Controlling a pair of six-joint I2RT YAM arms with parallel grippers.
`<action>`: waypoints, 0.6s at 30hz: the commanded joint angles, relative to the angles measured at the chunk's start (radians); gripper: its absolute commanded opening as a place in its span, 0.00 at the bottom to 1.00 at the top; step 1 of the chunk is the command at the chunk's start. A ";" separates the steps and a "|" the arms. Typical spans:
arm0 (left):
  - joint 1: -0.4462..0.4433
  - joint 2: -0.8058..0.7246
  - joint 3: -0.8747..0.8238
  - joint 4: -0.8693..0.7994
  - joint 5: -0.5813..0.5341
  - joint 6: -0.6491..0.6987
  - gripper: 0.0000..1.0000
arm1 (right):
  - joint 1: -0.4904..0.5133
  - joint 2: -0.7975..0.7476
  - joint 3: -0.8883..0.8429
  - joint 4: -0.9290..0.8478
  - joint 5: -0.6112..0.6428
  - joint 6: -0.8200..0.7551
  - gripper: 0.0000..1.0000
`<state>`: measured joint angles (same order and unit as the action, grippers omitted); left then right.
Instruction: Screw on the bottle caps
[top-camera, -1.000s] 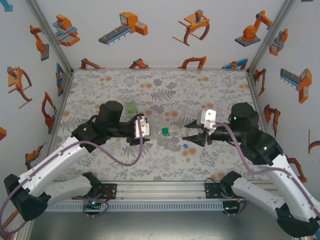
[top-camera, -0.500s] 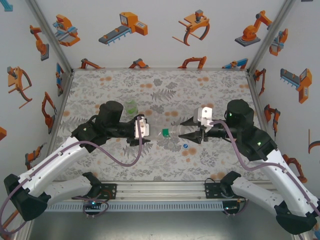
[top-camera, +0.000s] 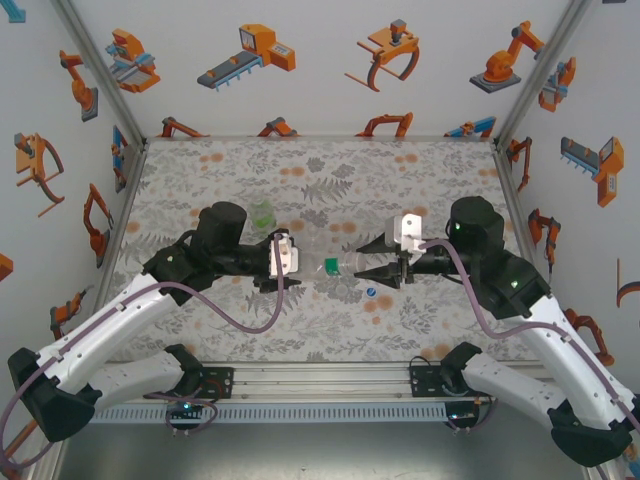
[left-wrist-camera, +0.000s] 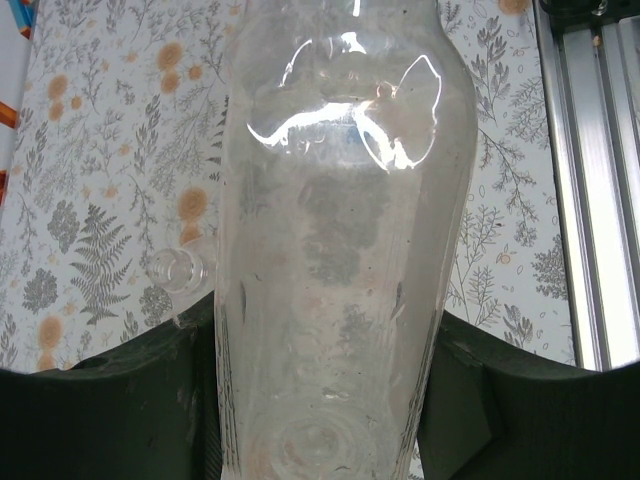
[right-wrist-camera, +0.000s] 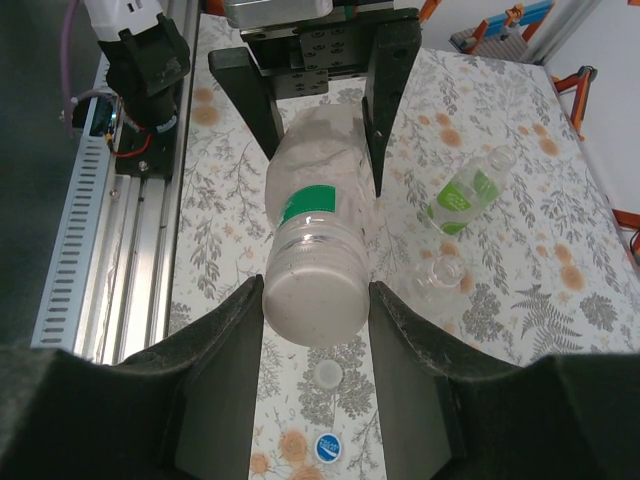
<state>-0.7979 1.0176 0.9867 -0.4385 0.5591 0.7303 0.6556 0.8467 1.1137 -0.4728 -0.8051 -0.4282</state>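
Observation:
A clear bottle with a green band (top-camera: 326, 264) hangs level above the table between both grippers. My left gripper (top-camera: 298, 262) is shut on its body (left-wrist-camera: 330, 250), the black fingers (left-wrist-camera: 130, 400) pressing both sides. My right gripper (right-wrist-camera: 316, 300) is shut on a pale cap (right-wrist-camera: 314, 305) sitting on the bottle's neck, with both pads touching the cap. On the table below lie a blue cap (right-wrist-camera: 327, 447) (top-camera: 371, 292) and another pale cap (right-wrist-camera: 328, 374). A green bottle (top-camera: 262, 211) (right-wrist-camera: 462, 195) and a small clear bottle (right-wrist-camera: 440, 275) (left-wrist-camera: 180, 268) stand open behind.
The aluminium rail (top-camera: 320, 385) and the arm bases run along the near table edge (left-wrist-camera: 590, 200). Patterned walls close in the left, right and back. The flowered tabletop (top-camera: 330, 170) stretches behind the bottles.
My right gripper has shifted slightly left and back and rolled at the wrist while staying on the cap. The left arm and the bottle have held still.

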 joint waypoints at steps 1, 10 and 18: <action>-0.005 -0.012 -0.004 0.013 0.035 -0.011 0.00 | -0.004 0.005 -0.011 0.035 -0.042 -0.011 0.09; -0.005 -0.006 -0.004 0.013 0.028 -0.014 0.00 | -0.003 0.011 -0.003 0.037 -0.054 -0.011 0.08; -0.004 -0.005 -0.001 0.013 0.035 -0.015 0.00 | -0.002 0.020 0.001 0.026 -0.063 -0.012 0.08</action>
<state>-0.7979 1.0176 0.9863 -0.4393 0.5613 0.7288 0.6556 0.8585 1.1137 -0.4583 -0.8261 -0.4282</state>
